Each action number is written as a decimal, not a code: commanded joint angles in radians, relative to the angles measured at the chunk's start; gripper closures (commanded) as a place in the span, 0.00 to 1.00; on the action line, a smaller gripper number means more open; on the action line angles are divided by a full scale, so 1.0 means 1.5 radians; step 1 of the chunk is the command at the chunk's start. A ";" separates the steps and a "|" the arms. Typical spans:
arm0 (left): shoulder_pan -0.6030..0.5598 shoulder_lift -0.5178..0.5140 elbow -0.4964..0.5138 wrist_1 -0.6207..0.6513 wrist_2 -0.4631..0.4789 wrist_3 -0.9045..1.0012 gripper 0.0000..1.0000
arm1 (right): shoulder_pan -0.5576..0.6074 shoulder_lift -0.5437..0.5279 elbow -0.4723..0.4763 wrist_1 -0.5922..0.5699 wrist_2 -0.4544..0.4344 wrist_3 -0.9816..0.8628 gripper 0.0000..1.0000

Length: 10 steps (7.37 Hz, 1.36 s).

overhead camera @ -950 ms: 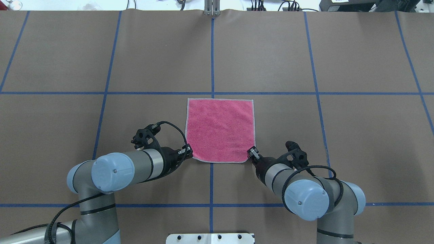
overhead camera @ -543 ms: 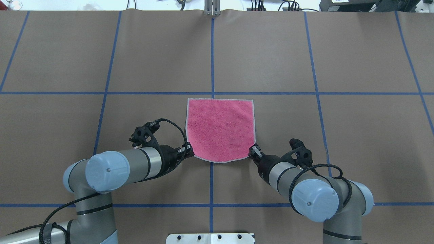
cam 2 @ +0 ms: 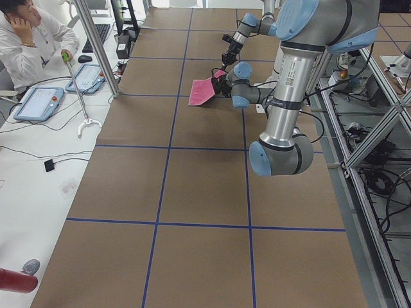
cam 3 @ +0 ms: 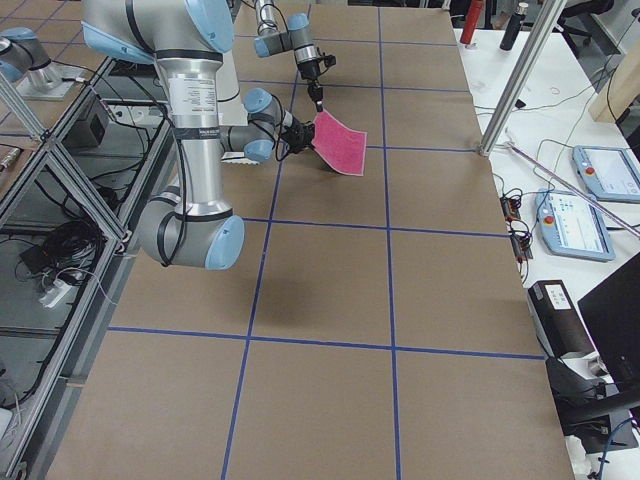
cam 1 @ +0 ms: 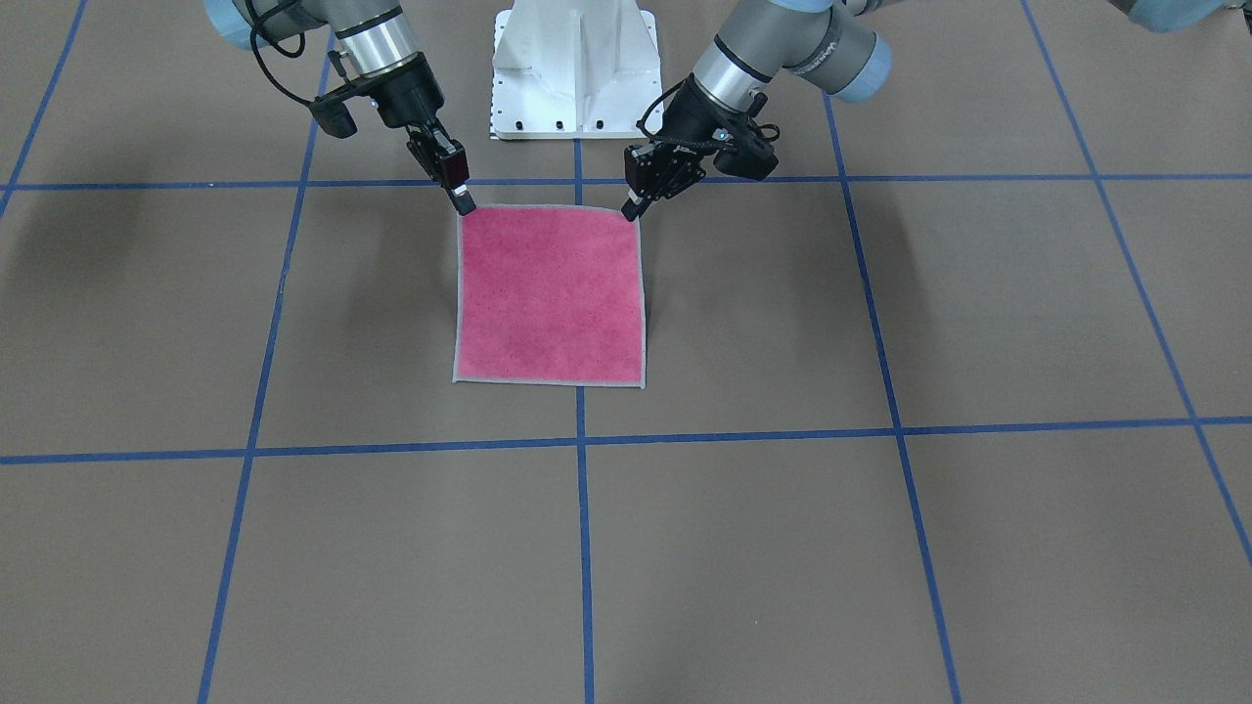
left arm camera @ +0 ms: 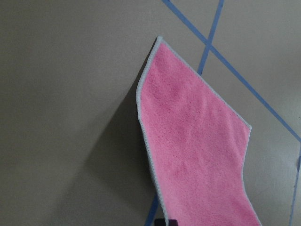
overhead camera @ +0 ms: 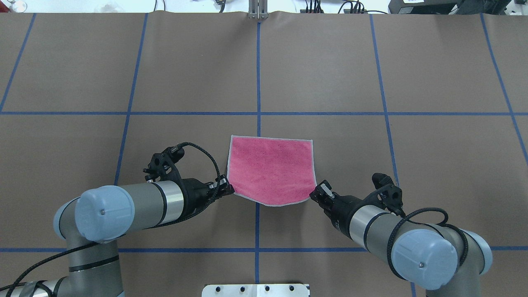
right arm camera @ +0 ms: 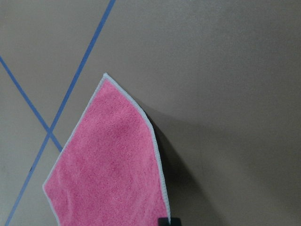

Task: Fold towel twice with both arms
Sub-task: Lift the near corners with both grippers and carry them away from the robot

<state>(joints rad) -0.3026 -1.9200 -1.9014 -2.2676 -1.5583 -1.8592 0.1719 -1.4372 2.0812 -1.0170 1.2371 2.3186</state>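
The towel [overhead camera: 270, 171] shows its pink face with light grey edging near the table's middle. Its other face is hidden. My left gripper [overhead camera: 229, 189] is shut on its near left corner. My right gripper [overhead camera: 317, 193] is shut on its near right corner. Both corners are raised, the near edge sags between them, and the far edge rests on the table. In the front-facing view the towel [cam 1: 551, 293] hangs from my left gripper [cam 1: 632, 208] and right gripper [cam 1: 466, 205]. It also shows in the left wrist view [left arm camera: 193, 141] and the right wrist view [right arm camera: 108, 160].
The white bolted pedestal [overhead camera: 255, 290] sits at the table's near edge between the arms. Blue tape lines [overhead camera: 258, 66] grid the brown table. In the exterior left view an operator [cam 2: 29, 38] sits at a side bench with tablets [cam 2: 38, 102] beside a metal post [cam 2: 96, 48].
Both arms have risen with the near corners held higher. The towel's far edge has slid toward the robot and its near edge sags more.
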 commanded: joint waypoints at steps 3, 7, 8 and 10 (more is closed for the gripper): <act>-0.008 -0.017 0.025 0.041 -0.007 0.000 1.00 | 0.043 0.034 -0.059 0.000 0.003 -0.013 1.00; -0.049 -0.081 0.112 0.042 -0.007 0.001 1.00 | 0.100 0.093 -0.141 0.001 0.004 -0.040 1.00; -0.059 -0.087 0.123 0.042 -0.007 0.001 1.00 | 0.101 0.096 -0.142 0.001 0.005 -0.043 1.00; -0.067 -0.091 0.127 0.043 -0.007 0.040 1.00 | 0.101 0.114 -0.160 -0.001 0.004 -0.043 1.00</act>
<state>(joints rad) -0.3934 -2.0513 -1.7168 -2.2039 -1.5692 -1.8250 0.3226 -1.2827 1.8594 -1.0175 1.2436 2.2544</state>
